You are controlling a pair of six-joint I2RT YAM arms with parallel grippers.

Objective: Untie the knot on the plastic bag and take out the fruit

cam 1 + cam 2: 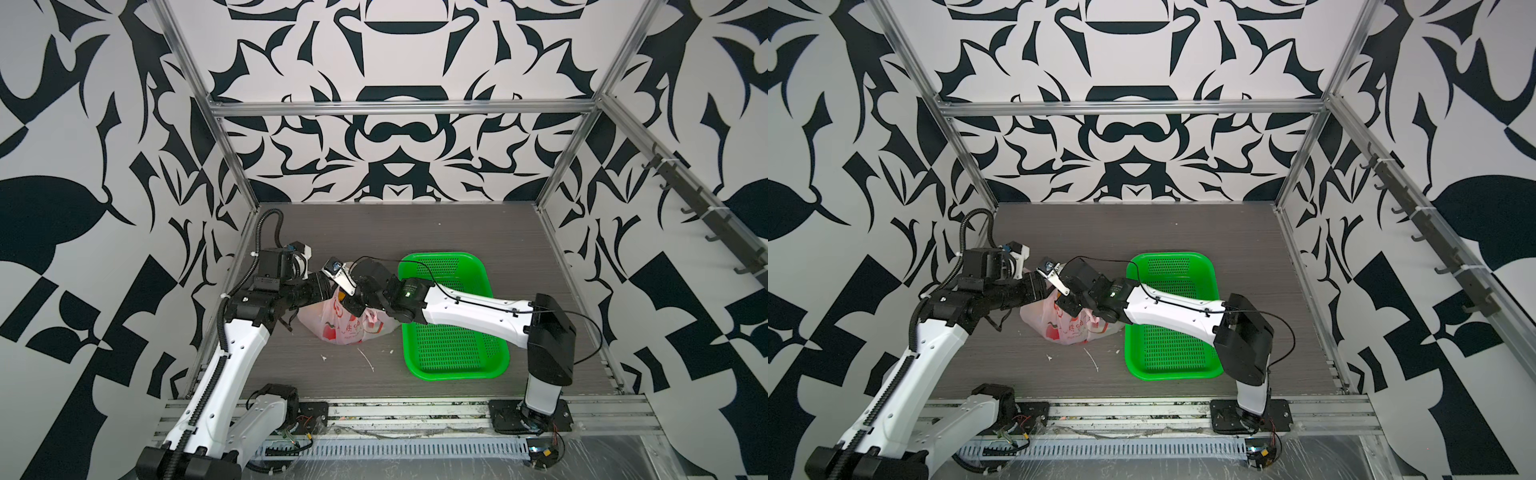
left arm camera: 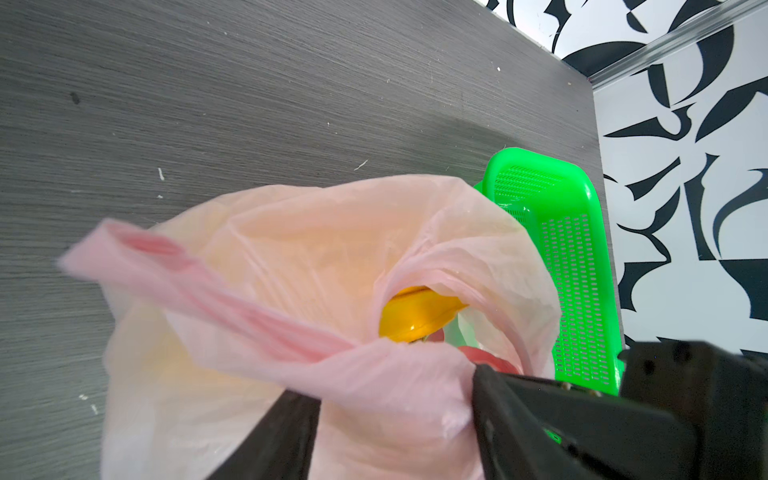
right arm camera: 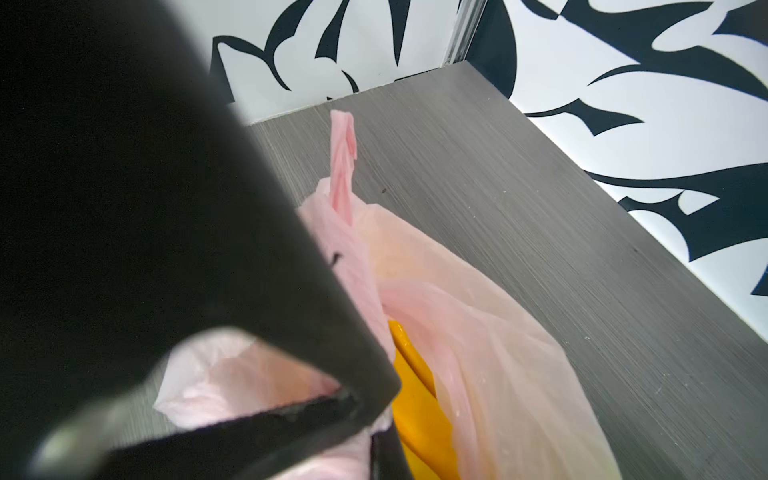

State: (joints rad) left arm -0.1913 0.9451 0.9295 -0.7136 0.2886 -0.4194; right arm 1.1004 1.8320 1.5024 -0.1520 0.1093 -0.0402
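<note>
The pale pink plastic bag [image 1: 347, 326] sits in the middle of the table, left of the basket, with both grippers at its top. In the left wrist view my left gripper [image 2: 392, 386] has a thick bunch of the bag's film [image 2: 374, 415] filling the gap between its black fingers [image 2: 274, 440]. My right gripper [image 3: 374, 424] is shut on a fold of the bag's rim. The bag's mouth gapes, and a yellow banana [image 2: 419, 316] of the fruit shows inside, with a red shape [image 2: 486, 357] beside it. One handle loop [image 3: 343, 166] sticks out free. The knot is out of view.
A green perforated basket [image 1: 453, 332] lies right of the bag, under the right forearm [image 1: 469, 309]. White scraps [image 1: 368, 361] lie on the grey table in front of the bag. Patterned walls and metal rails close in the table on three sides.
</note>
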